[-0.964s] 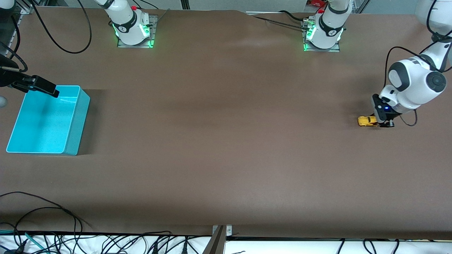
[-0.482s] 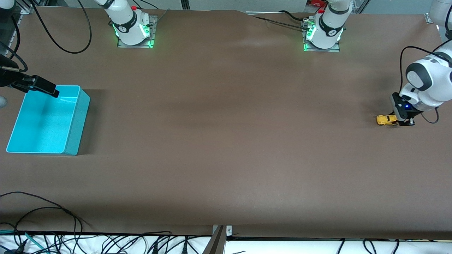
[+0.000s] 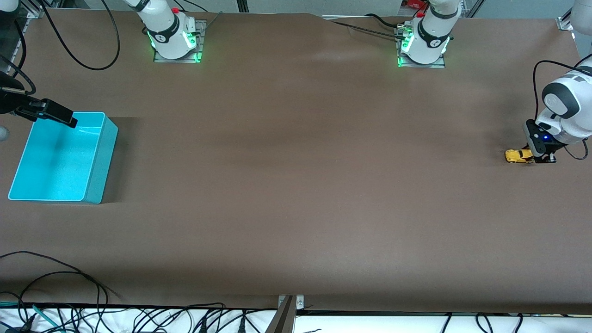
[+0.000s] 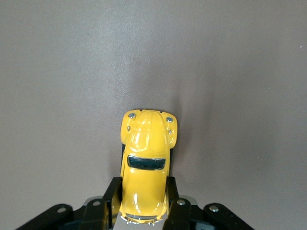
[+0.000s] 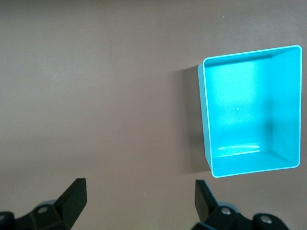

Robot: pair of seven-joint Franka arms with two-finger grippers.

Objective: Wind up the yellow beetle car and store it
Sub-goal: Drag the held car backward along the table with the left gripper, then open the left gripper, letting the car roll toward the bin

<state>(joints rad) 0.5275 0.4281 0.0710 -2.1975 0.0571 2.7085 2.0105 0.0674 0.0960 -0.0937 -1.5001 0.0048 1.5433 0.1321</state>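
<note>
Yellow beetle car (image 4: 146,163) clamped in left hand (image 4: 144,203); turquoise bin (image 3: 60,157) well apart.

My left gripper (image 3: 540,159) is low at the left arm's end of the table (image 3: 296,185), right against the car (image 3: 519,156), which sits on the mat. My right gripper (image 3: 55,114) waits over the farther rim of the bin (image 3: 99,162) at the right arm's end.
</note>
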